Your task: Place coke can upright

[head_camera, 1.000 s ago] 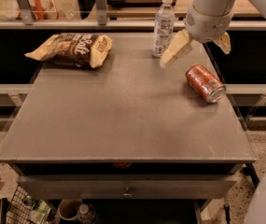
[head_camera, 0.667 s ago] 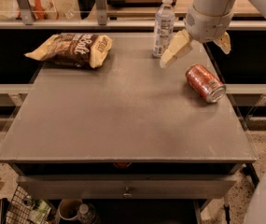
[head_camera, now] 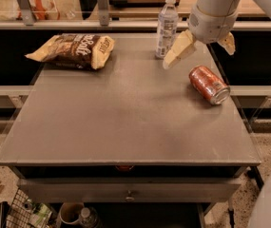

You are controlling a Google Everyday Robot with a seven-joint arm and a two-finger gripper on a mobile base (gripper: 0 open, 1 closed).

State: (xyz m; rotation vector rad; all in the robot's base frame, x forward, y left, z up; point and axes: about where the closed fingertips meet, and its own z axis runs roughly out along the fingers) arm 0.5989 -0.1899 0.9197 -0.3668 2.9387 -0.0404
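One coke can point(head_camera: 209, 84) lies sideways at three o'clock on the tabletop point(head_camera: 125, 118); we hold our end effector point(head_camera: 203, 49) at its twelve o'clock, fingers apart, ready to straddle it.

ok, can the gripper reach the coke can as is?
Probably yes. The gripper hangs open just beyond the coke can, which lies on its side with nothing over it. The water bottle stands apart from the can, likely out of the way.
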